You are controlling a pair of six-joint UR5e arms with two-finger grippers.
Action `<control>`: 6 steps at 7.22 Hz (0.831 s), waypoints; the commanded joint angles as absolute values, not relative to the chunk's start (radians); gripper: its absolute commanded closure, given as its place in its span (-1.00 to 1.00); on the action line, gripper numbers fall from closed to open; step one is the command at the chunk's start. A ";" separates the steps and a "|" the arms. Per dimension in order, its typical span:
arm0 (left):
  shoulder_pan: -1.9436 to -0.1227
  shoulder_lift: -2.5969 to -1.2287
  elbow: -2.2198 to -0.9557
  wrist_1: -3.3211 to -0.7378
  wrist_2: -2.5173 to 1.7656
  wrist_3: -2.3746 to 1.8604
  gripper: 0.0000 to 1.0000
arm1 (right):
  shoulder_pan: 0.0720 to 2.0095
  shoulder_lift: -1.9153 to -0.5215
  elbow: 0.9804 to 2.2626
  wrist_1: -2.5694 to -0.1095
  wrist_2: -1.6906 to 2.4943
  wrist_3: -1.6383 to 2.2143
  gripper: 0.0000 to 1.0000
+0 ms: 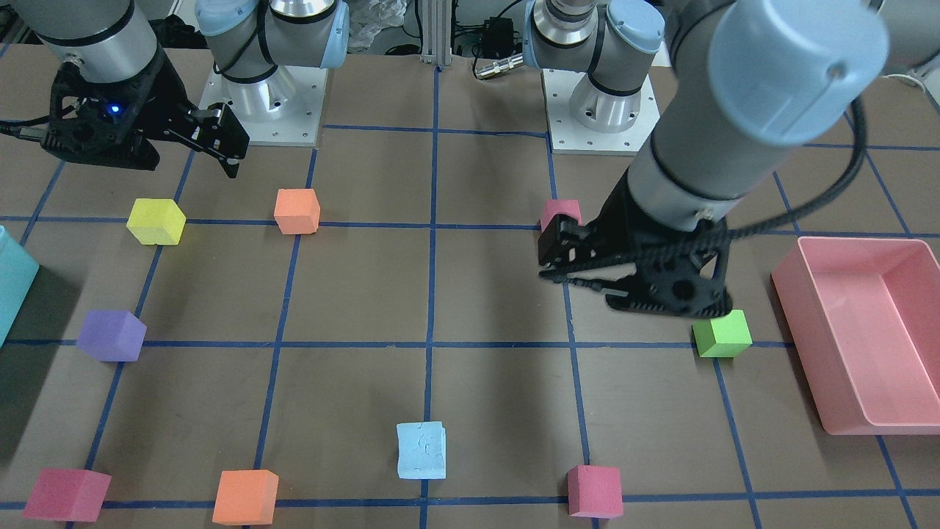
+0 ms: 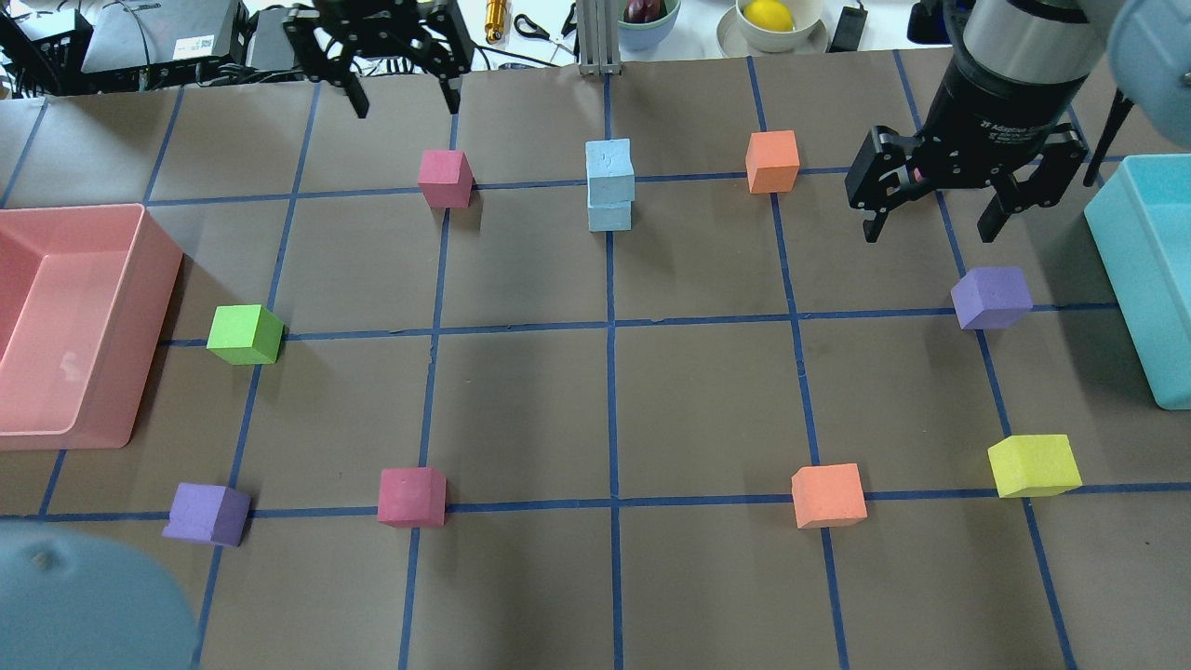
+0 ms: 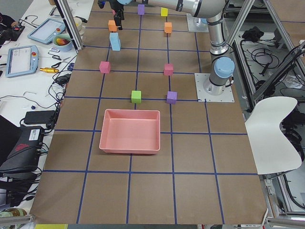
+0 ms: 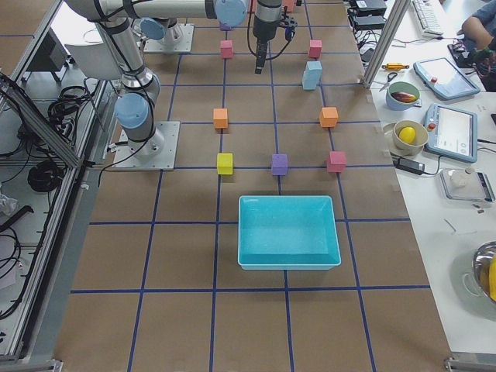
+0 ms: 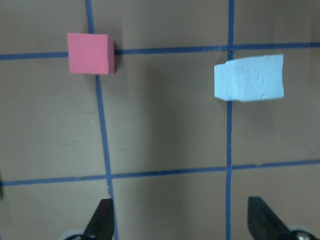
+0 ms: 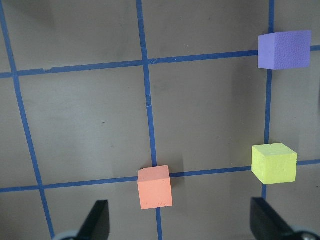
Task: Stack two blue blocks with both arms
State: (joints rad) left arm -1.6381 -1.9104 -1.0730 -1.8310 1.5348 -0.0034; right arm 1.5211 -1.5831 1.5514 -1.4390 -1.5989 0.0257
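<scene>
Brown table (image 2: pixel 521 409) — two blue blocks (image 2: pixel 609 191) stacked; left fingers (image 2: pixel 354 95), right fingers (image 2: pixel 873 216) spread, empty.

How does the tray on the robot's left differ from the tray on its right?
The left tray is pink, the right tray teal. A green cube stands near the left tray, a yellow cube near the right tray. Both are rectangular, open and empty.

**Cubes and bins on gridded counter (image 2: pixel 521 409)**

The brown, blue-taped counter carries a pink bin (image 2: pixel 158 316) at the robot's left and a teal bin (image 2: pixel 1121 270) at its right. Between lie a green cube (image 2: pixel 245 334), a yellow cube (image 2: pixel 1034 465), orange cubes (image 2: pixel 828 496), purple cubes (image 2: pixel 992 298), pink cubes (image 2: pixel 411 496) and the stacked blue blocks (image 2: pixel 609 216).
</scene>
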 commanded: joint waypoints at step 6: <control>-1.508 -1.534 -1.520 -1.615 1.614 -0.005 -1.00 | 1.522 -1.591 1.549 -1.436 -1.598 0.028 -1.00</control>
State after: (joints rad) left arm -1.5274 -1.5479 -1.5055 -1.6501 1.6141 -0.0066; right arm 1.5217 -1.5877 1.5482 -1.4353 -1.5986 0.0283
